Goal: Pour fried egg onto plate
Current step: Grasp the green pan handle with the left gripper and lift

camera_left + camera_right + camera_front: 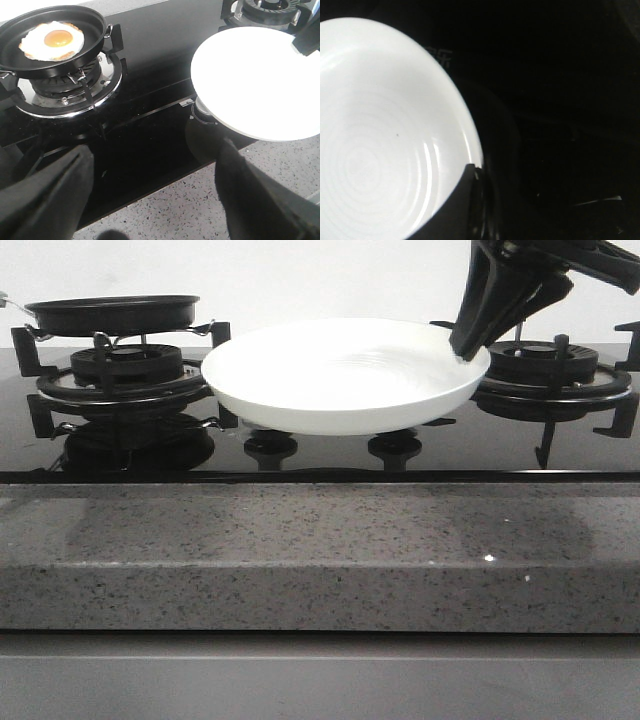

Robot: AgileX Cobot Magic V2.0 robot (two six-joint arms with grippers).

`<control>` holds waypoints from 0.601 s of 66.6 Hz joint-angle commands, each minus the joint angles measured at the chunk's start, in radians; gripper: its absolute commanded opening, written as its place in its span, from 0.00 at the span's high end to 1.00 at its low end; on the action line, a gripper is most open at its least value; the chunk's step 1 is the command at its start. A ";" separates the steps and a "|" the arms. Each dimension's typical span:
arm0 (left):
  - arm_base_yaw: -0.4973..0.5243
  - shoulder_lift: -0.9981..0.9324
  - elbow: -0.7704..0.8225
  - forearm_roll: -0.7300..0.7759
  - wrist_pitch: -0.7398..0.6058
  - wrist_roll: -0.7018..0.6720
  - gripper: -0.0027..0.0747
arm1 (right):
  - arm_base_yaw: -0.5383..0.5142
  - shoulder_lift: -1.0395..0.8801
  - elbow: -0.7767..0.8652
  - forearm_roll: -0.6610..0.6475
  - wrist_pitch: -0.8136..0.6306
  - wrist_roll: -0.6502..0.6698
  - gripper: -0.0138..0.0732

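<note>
Fried egg (52,41) is seen in the left wrist view: flat, roundish white with wavy, slightly browned edges and an orange-yellow yolk near the middle. It lies flat inside the black pan (55,37), filling most of the pan floor. The egg itself is hidden from the front view; only the pan side wall (112,313) is visible there, seated on the left burner grate (115,365) at the far left of the black glass hob (320,455).

Plate (345,375) is plain glossy white, round, shallow, wider than the pan. Faint concentric rings are visible on its inner surface in the right wrist view (380,140). It is held raised over the middle of the hob, above the two control knobs (270,448), tilted, well apart from the pan. Nothing is on the plate.

Right gripper (470,345) is clamped on the plate's right rim; a dark finger (455,210) is seen lying over the rim edge in the right wrist view. In the left wrist view the plate (260,80) is seen with the dark gripper tip at its far edge.

Left gripper (155,195) is released, fingers (55,195) spread wide with nothing between them. It is positioned over the front edge of the hob and the speckled grey counter (175,210), between pan and plate, touching neither. It is not visible in the front view.

The right burner (555,365) is partly hidden behind the plate and right arm.
</note>
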 commanded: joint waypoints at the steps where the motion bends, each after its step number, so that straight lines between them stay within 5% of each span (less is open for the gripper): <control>1: -0.010 0.002 -0.034 -0.005 -0.072 0.000 0.32 | 0.003 -0.046 -0.022 0.009 -0.038 -0.009 0.97; 23: 0.037 0.026 -0.034 0.026 -0.065 -0.011 0.23 | 0.003 -0.046 -0.022 0.009 -0.037 -0.009 0.97; 40: 0.285 0.136 -0.148 0.032 0.050 -0.011 0.16 | 0.003 -0.046 -0.022 0.009 -0.037 -0.009 0.97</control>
